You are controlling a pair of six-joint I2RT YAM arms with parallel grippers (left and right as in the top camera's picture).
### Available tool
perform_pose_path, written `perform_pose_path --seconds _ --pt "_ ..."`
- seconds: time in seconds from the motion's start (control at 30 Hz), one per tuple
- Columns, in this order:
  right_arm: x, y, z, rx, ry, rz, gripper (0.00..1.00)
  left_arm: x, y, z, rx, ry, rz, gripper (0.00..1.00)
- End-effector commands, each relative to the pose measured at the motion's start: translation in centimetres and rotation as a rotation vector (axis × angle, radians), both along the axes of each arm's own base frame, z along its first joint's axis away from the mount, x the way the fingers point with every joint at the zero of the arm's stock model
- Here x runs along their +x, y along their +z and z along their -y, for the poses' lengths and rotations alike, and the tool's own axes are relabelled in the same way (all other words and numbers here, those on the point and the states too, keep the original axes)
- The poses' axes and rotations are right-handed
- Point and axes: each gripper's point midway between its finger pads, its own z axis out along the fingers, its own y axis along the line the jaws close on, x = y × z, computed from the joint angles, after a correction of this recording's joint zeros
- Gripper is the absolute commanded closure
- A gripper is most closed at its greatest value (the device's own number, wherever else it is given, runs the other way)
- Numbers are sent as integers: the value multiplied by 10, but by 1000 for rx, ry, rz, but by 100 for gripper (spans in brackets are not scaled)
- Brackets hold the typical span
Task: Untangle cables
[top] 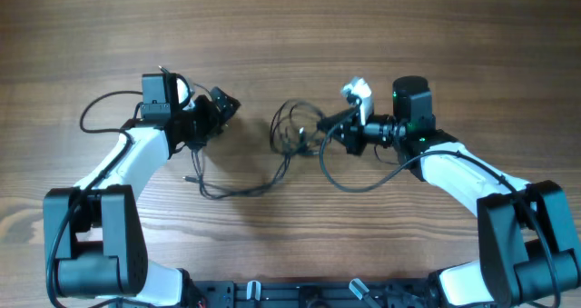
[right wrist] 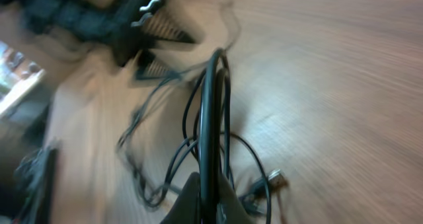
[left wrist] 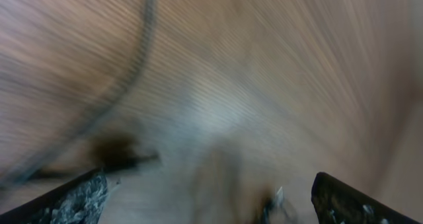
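Note:
The cables (top: 292,129) are thin dark wires knotted at the table's middle. One strand trails left to a loose end (top: 210,188), and a loop (top: 354,179) runs under the right arm. My right gripper (top: 327,128) is shut on the bundle's right side. In the right wrist view its jaws (right wrist: 210,186) pinch one dark strand (right wrist: 210,105), with a metal plug tip (right wrist: 275,179) beside them. My left gripper (top: 225,111) stands open, left of the knot and apart from it. The blurred left wrist view shows its fingers (left wrist: 79,199) wide apart with nothing between.
The wooden table (top: 290,35) carries only the wires and both arms. A thicker black cable (top: 100,108) loops off the left arm. The left arm (right wrist: 99,19) shows blurred at the top left of the right wrist view.

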Motion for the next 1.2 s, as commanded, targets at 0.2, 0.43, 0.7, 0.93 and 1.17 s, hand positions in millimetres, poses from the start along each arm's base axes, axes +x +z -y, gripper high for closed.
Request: perform_pose_path --seconds 0.2,0.43,0.7,0.93,1.17 --pt "54 -14 42 32 -546 -287 82 -37 -7 100 202 -595 211 0" --pt "50 -19 43 18 -547 -313 78 -18 -8 139 531 -606 402 0" --pt "48 -23 43 1 -542 -319 55 -26 -54 144 519 -656 314 96" --pt "27 -48 49 -123 -499 -367 0 -23 79 98 452 -450 464 96" --pt "2 -30 20 -44 -233 -322 0 -45 168 83 416 -371 671 96"
